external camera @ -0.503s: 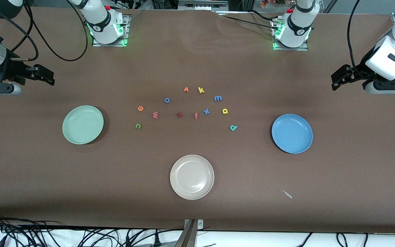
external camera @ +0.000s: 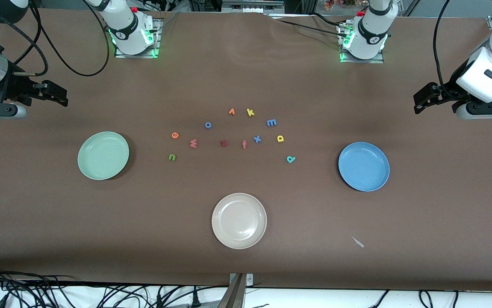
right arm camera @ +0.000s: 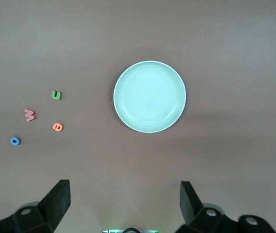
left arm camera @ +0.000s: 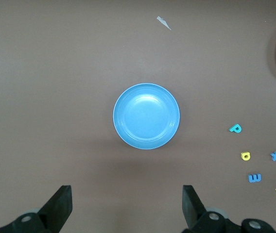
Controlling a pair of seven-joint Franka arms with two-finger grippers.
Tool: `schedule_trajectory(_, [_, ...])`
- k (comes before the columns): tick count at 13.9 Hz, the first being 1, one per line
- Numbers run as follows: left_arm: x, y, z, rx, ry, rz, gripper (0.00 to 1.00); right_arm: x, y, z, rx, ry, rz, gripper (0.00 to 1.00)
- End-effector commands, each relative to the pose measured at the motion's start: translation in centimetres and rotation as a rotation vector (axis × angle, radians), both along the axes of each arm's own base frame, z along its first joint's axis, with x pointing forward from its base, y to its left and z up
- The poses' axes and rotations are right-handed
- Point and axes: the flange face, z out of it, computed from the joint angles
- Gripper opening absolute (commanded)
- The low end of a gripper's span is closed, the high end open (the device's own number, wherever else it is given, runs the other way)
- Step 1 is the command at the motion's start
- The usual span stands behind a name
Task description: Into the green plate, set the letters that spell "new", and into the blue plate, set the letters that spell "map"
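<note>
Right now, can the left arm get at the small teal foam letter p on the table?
Probably yes. The small teal foam letter p lies alone on the brown table beside the round blue plate, nothing covering it, and the left tool is open and empty.

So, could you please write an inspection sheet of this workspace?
Surface: brown table, flat.
Job's things: green plate and blue plate hold nothing. Green n, orange e, red w, blue m, yellow a, teal p lie on the table between the plates.
Clutter: beige plate; letters k, x, f, z, blue o, orange v; pale scrap.
Grippers: left gripper and right gripper open, hold nothing, over the table's ends.
Cables: along both ends and the near edge.
Surroundings: equipment behind the far edge, metal post at the near edge.
</note>
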Motion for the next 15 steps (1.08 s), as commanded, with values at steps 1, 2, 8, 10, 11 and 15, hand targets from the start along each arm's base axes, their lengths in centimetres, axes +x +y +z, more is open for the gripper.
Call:
schedule_trajectory(1, [0.29,0.11,0.65,0.008,0.004,-0.009,1.00,0.20,0.13,0.48,0.007,-0.008,0.013,1.00])
schedule_trajectory(2, [0.18,0.13,0.61,0.008,0.010,-0.012,1.00,0.21,0.05,0.48,0.007,-0.008,0.011,1.00])
schedule_trajectory(8, [0.26,-0.13,1.21,0.007,0.000,-0.018,1.00,0.20,0.13,0.48,0.007,-0.008,0.014,1.00])
schedule_trajectory(10, [0.24,-0.21,1.20,0.007,0.001,-0.020,1.00,0.20,0.13,0.48,0.007,-0.008,0.016,1.00])
schedule_trajectory(11, [0.24,-0.22,1.20,0.007,0.001,-0.020,1.00,0.20,0.13,0.48,0.007,-0.008,0.014,1.00])
schedule_trajectory(15, [0.19,-0.21,1.23,0.007,0.004,-0.020,1.00,0.24,0.15,0.40,0.009,-0.006,0.022,1.00])
